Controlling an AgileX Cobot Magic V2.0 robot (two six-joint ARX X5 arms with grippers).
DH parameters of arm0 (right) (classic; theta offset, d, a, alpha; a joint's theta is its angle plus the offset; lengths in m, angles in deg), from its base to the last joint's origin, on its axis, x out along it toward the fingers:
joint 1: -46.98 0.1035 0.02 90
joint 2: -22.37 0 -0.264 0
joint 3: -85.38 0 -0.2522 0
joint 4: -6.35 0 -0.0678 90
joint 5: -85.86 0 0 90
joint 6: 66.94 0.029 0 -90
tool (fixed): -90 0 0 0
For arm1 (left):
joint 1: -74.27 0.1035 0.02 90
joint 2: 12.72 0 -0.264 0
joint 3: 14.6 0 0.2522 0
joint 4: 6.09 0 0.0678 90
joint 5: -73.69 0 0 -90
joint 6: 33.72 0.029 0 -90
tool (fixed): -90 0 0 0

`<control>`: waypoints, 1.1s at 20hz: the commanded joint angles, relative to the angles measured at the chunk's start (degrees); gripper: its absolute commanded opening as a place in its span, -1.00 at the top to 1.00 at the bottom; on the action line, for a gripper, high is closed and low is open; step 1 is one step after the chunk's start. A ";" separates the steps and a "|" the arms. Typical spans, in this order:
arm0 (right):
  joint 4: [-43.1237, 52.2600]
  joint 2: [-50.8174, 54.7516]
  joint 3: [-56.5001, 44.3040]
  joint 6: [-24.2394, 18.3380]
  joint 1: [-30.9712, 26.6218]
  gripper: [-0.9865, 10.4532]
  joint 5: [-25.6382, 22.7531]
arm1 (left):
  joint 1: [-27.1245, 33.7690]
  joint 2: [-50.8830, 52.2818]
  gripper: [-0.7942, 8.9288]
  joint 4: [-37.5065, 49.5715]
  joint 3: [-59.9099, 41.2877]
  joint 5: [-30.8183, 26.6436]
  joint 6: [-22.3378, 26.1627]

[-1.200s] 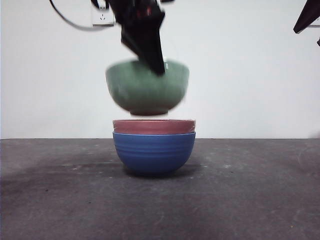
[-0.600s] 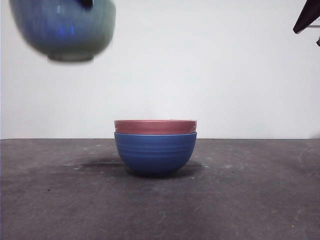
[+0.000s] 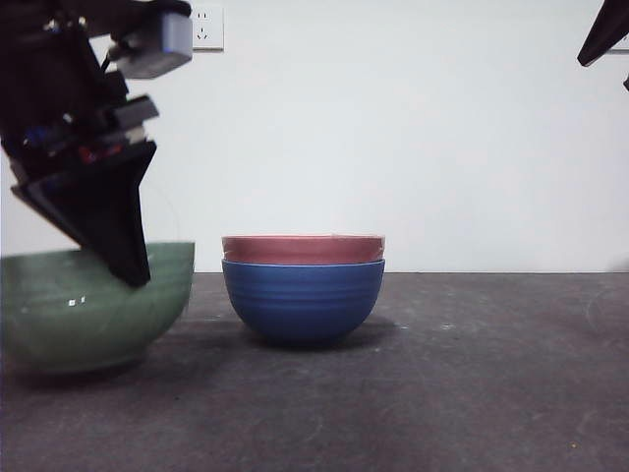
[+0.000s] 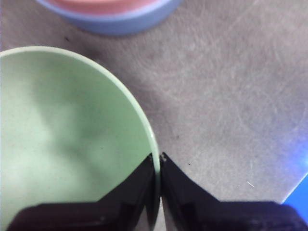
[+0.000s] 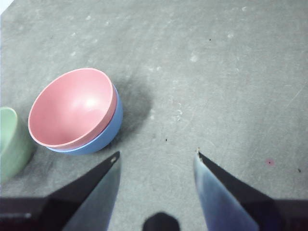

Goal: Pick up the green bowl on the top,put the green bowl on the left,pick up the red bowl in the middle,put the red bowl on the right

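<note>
The green bowl (image 3: 88,310) rests low at the table's left, near the front, upright. My left gripper (image 3: 128,265) is shut on its rim (image 4: 154,159), one jaw inside the bowl (image 4: 62,139) and one outside. The red bowl (image 3: 303,249) sits nested inside a blue bowl (image 3: 303,300) at the middle of the table; both show in the right wrist view as the red bowl (image 5: 72,106) and blue bowl (image 5: 103,137). My right gripper (image 5: 156,161) hangs open high above the table, to the right of the stack, seen as a black tip (image 3: 604,34).
The dark grey table (image 3: 472,374) stretches right of the stack. A white wall with a socket (image 3: 206,28) stands behind. The green bowl's edge (image 5: 9,144) sits close to the left of the stacked bowls.
The green bowl has come down from high at the upper left to table level at the left, still in my left gripper. The red and blue bowls have not moved.
</note>
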 commanded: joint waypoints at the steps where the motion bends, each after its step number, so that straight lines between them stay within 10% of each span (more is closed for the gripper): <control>1: 0.26 -0.07 0.13 0.61 -0.09 0.39 -0.04 | -0.24 -0.37 0.85 3.41 -2.43 0.92 -0.37; 4: 0.28 -0.07 0.13 0.59 -0.09 0.39 -0.02 | -0.26 -1.66 0.82 3.58 -2.69 5.09 -0.37; 8: 0.94 -0.07 0.13 0.83 -0.02 0.39 0.28 | -0.22 -1.60 0.00 3.13 -2.40 5.86 -1.88; 13: 9.31 -1.38 2.25 4.98 2.73 0.39 9.38 | 0.02 4.46 0.00 -4.52 3.89 5.75 -4.87; 22: -9.92 -26.45 29.83 -8.15 26.38 0.39 -0.07 | 18.34 21.92 0.00 -22.51 15.52 -2.95 -2.58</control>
